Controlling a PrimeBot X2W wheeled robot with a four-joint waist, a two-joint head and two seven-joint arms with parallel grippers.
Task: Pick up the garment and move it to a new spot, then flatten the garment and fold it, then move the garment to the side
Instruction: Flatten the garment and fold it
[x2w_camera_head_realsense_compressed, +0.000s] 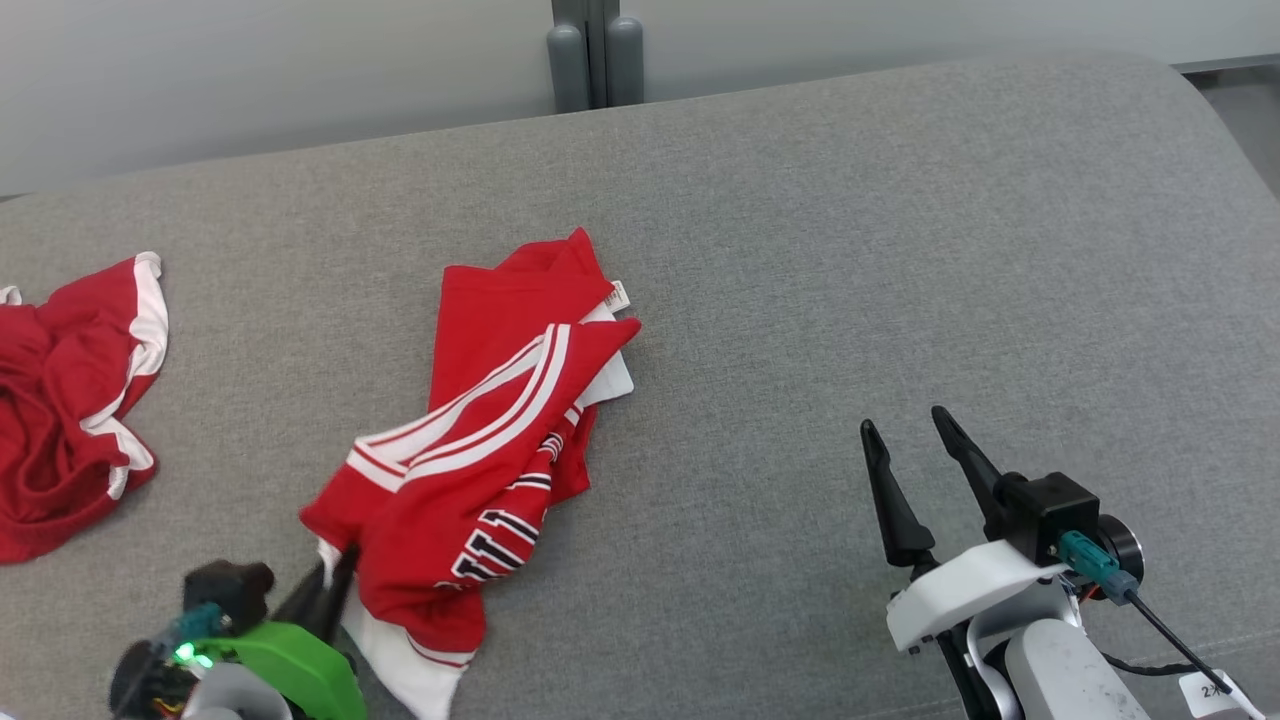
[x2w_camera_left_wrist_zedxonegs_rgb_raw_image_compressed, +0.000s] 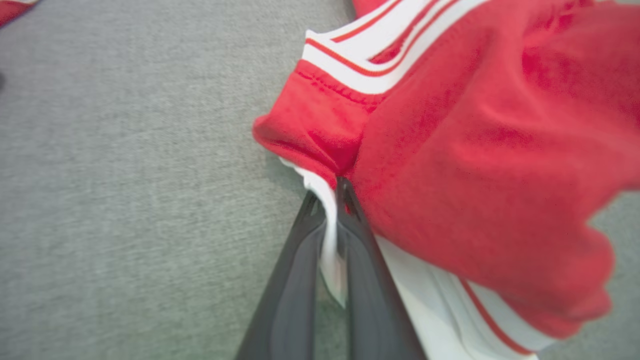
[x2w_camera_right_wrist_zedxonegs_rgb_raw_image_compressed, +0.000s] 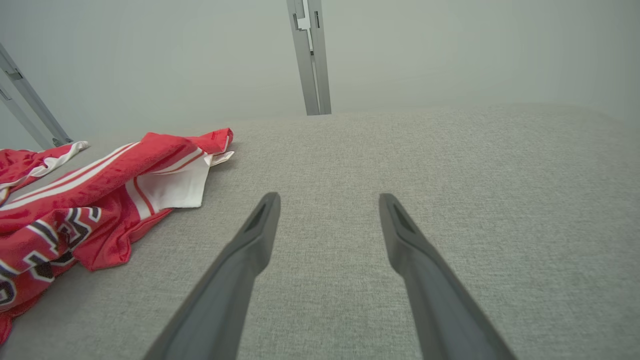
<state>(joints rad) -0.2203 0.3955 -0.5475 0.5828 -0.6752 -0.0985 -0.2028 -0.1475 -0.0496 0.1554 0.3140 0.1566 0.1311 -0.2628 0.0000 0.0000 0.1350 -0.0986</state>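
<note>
The left gripper clamps the white hem of the crumpled red garment, apparently for the lift, while the right gripper hovers aside, fingers apart.

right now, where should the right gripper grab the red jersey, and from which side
Likely the white flap on the right edge of the red jersey, from the right: it sticks out flat toward the open right gripper, while the left gripper pinches the near hem.
</note>
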